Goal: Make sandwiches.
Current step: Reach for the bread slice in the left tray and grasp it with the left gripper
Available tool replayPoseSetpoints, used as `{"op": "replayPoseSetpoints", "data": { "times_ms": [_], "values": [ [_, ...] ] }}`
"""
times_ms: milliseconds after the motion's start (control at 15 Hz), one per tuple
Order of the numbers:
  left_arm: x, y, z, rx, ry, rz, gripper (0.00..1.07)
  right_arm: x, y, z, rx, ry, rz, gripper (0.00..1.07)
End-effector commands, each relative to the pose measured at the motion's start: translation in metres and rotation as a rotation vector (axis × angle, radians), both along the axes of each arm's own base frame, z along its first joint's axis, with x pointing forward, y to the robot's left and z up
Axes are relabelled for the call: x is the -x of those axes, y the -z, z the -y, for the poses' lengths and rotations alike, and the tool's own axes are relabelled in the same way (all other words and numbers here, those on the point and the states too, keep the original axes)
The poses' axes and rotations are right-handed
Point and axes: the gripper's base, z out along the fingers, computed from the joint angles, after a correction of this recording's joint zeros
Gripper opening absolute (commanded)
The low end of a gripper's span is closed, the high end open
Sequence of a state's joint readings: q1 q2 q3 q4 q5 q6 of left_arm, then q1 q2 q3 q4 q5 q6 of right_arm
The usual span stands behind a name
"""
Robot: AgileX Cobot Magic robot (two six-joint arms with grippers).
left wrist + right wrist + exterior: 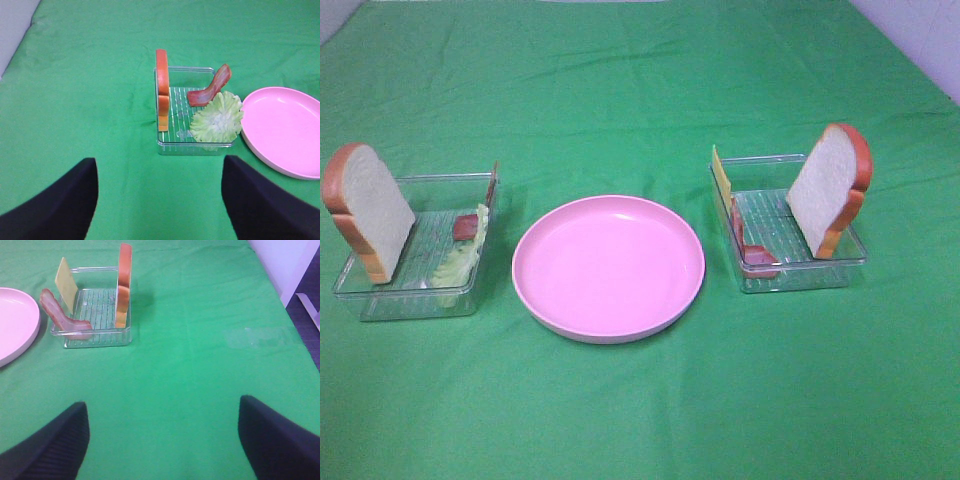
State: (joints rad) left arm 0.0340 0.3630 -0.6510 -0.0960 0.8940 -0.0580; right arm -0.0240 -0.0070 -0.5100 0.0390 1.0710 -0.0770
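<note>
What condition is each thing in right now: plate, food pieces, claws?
pink plate, empty.
left bread slice, on edge in left tray.
lettuce, lying in left tray.
left bacon strip, propped on tray wall.
right bread slice, on edge in right tray.
cheese, standing against tray wall.
right bacon strip, leaning at tray's edge.
left gripper, open, empty.
right gripper, open, empty.

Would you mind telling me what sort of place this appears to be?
Likely a robot lab tabletop, not a kitchen: a green cloth as work surface, toy bread standing in a clear tray, a pink plate beside it.
</note>
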Motion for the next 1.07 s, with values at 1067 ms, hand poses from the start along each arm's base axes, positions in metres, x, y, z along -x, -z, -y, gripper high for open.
{"op": "replayPoseSetpoints", "data": {
  "times_ms": [1067],
  "values": [
    [-0.320, 0.072, 0.001, -0.021, 0.085, -0.702, 0.77, 0.001, 0.000, 0.000, 0.011, 0.001, 0.024, 0.77]
  ]
}}
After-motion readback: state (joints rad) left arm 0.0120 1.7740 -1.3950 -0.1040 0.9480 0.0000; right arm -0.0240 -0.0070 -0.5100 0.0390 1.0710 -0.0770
